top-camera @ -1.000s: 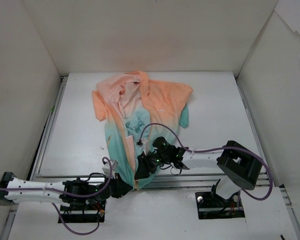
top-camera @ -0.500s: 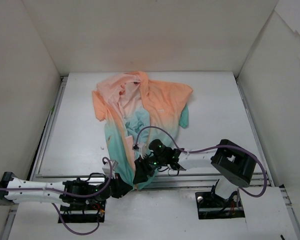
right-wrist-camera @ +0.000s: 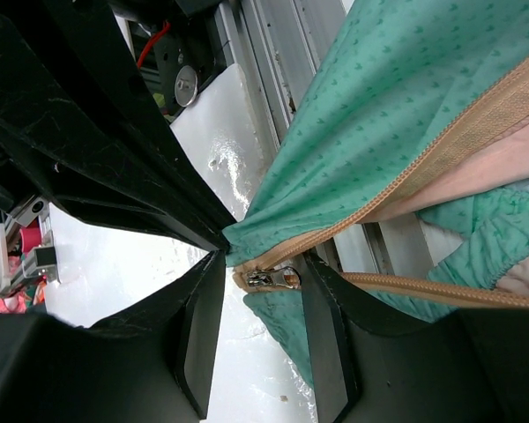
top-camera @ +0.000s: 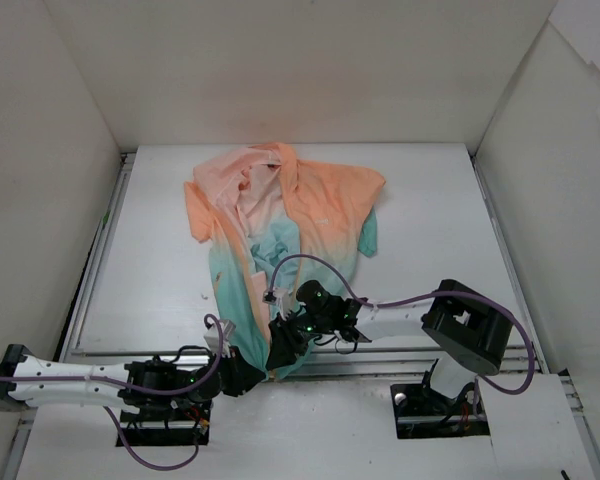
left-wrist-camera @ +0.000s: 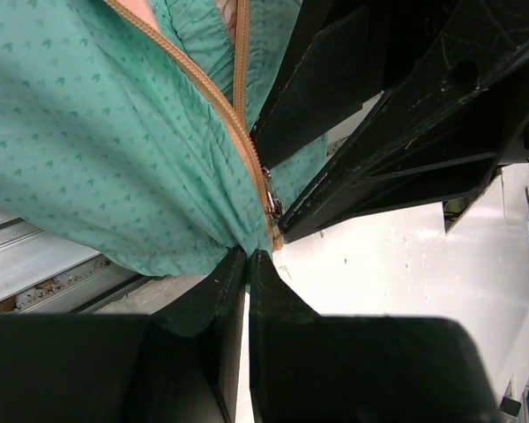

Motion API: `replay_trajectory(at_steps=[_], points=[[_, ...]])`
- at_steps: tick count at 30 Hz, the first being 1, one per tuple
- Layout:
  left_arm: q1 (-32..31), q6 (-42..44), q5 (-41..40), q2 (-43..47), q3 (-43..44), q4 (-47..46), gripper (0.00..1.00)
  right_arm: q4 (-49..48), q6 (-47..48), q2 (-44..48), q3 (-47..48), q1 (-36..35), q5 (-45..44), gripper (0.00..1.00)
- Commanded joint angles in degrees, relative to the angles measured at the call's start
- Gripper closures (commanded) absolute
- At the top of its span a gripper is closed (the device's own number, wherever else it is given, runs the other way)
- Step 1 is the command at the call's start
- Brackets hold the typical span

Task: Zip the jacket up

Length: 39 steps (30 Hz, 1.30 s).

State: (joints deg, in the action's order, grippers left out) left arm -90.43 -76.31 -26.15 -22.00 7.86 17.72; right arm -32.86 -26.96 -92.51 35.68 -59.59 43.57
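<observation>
The jacket [top-camera: 280, 215] lies spread on the table, peach-orange at the far end, mint-teal at the near hem, its front open. My left gripper [left-wrist-camera: 247, 254] is shut on the teal hem corner [left-wrist-camera: 220, 236] just below the zipper's bottom end [top-camera: 270, 373]. My right gripper [right-wrist-camera: 263, 280] is open, its jaws on either side of the metal zipper slider [right-wrist-camera: 273, 278] at the hem. The slider also shows in the left wrist view [left-wrist-camera: 269, 196], on the orange zipper tape [left-wrist-camera: 213, 97]. In the top view the right gripper [top-camera: 280, 348] sits at the hem beside the left one [top-camera: 252, 372].
White walls enclose the table on three sides. An aluminium rail [top-camera: 380, 358] runs along the table's near edge under the hem. The right arm's purple cable [top-camera: 310, 262] arcs over the lower jacket.
My right gripper has moved left and nearer along the hem toward the zipper's bottom end. The left arm has held still.
</observation>
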Motion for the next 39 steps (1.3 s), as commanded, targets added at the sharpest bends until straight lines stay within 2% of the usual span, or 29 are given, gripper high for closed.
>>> replay_trajectory(at_steps=[1,6,15,29,31,33,35,38,39], points=[[-0.4,-0.2,-0.8,-0.2,1.4,-1.8,1.0,-2.6,0.2,2.3,1.1,-0.4,1.4,0.64],[-0.4,-0.3,-0.7,-0.1,1.3,-2.0,1.0,-1.8,0.4,3.6,0.5,-0.3,0.6,0.65],[-0.4,-0.4,-0.7,-0.3,1.3,-2.2,1.0,-1.3,0.2,4.8,-0.1,-0.3,-0.5,0.77],[-0.4,-0.8,-0.7,0.5,0.9,-1.9,1.0,-1.4,-0.2,5.0,-0.5,-0.3,-0.9,0.78],[-0.4,-0.8,-0.7,0.6,0.9,-1.9,1.0,-1.4,-0.2,4.8,-0.5,-0.4,-0.9,0.81],[-0.4,-0.8,-0.7,0.6,0.9,-1.8,1.0,-1.4,-0.3,4.9,-0.6,-0.3,-0.9,0.91],[-0.4,-0.8,-0.7,0.7,0.9,-1.9,1.0,-1.5,-0.4,5.2,-0.8,-0.6,-1.5,0.92],[-0.4,-0.9,-0.7,0.7,0.9,-1.9,1.0,-1.7,-0.5,5.5,-1.1,-0.3,-1.9,0.88],[-0.4,-0.9,-0.7,0.6,0.9,-1.9,1.0,-1.9,-0.7,5.7,-1.1,-0.3,-1.9,0.99]])
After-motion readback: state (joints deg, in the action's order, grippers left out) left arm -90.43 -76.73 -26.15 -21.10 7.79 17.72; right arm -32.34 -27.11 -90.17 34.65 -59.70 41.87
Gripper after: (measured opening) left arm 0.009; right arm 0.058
